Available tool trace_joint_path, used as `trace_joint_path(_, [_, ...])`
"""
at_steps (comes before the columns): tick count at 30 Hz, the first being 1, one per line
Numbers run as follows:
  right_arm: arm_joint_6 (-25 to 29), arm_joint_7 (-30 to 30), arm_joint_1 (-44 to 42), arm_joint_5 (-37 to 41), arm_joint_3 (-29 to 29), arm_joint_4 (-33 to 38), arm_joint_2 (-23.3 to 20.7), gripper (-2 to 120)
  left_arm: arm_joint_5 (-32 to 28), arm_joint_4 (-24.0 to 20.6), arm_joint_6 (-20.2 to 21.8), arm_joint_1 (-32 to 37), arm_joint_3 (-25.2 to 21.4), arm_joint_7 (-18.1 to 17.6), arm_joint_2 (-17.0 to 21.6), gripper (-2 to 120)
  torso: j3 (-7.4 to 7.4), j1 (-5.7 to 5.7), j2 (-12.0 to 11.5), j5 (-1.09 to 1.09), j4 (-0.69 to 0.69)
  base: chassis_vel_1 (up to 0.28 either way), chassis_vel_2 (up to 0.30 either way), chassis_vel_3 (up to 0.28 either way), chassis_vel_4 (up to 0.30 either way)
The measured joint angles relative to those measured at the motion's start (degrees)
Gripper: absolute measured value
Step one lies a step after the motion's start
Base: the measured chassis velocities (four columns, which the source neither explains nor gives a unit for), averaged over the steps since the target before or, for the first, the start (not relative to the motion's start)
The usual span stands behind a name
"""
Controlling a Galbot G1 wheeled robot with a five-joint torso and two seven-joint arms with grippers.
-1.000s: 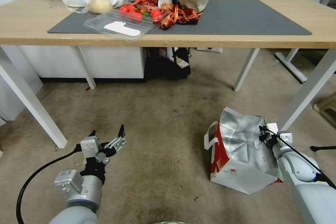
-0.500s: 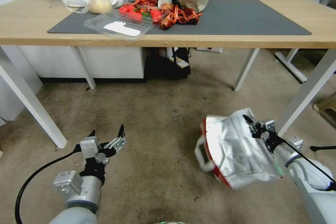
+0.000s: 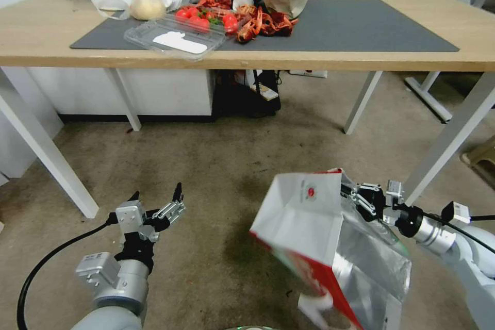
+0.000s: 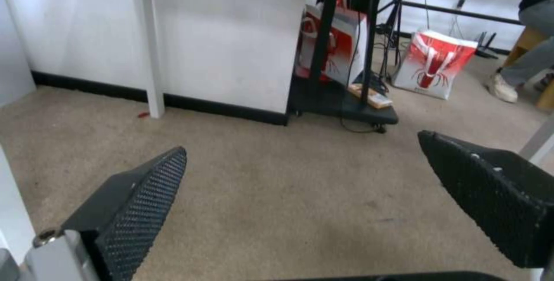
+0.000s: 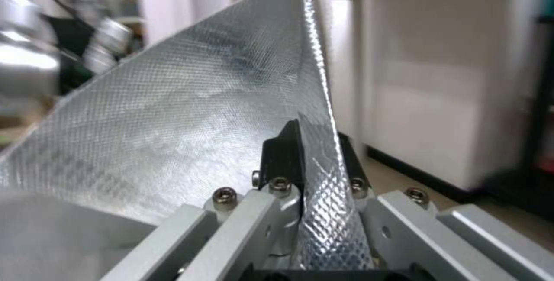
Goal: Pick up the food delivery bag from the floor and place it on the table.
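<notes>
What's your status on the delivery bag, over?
Right gripper shut on foil rim of boxy white-and-red paper delivery bag, bag tilted, off the carpet. Left gripper open, idle, low. Light-wood table: food containers left, dark mat's right side bare.

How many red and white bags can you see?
3. The boxy white paper bag with red sides and foil lining hangs from the right gripper; a second red-and-white bag stands behind the black stand's posts; a third bag sits on the carpet beyond. More may be hidden.
</notes>
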Motion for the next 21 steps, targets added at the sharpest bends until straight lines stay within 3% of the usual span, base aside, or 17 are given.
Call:
trace_joint_path(11, [-2.88,-3.52,-0.32,3.82,0.16,3.01,-0.69,0,-0.04,-0.22,-0.18,0.1,-0.19,-0.02,-0.07,100,0.0,0.0,0.0,0.0,0.0,0.0,0.0,0.0,0.0])
trace_joint_path(14, [-4.74,-6.38,-0.33,8.58,0.12,4.58,-1.26,0,-0.09,-0.37,-0.28,0.18,-0.24,-0.19,-0.14,100,0.0,-0.01,0.0,0.0,0.0,0.0,0.0,0.0,0.0])
trace_joint_path(16, [-8.1,-11.38,-0.22,15.01,0.32,5.48,-1.92,0,-0.14,-0.52,-0.8,0.29,-0.35,-0.37,-0.28,100,0.0,0.0,0.0,0.01,0.0,0.0,0.0,0.0,0.0])
trace_joint_path(21, [-10.02,-14.45,-0.31,18.74,0.78,5.02,-2.3,0,-0.16,-0.53,-1.32,0.26,-0.41,-0.59,-0.39,100,0.0,0.0,0.0,0.01,0.0,0.0,0.0,0.0,0.0])
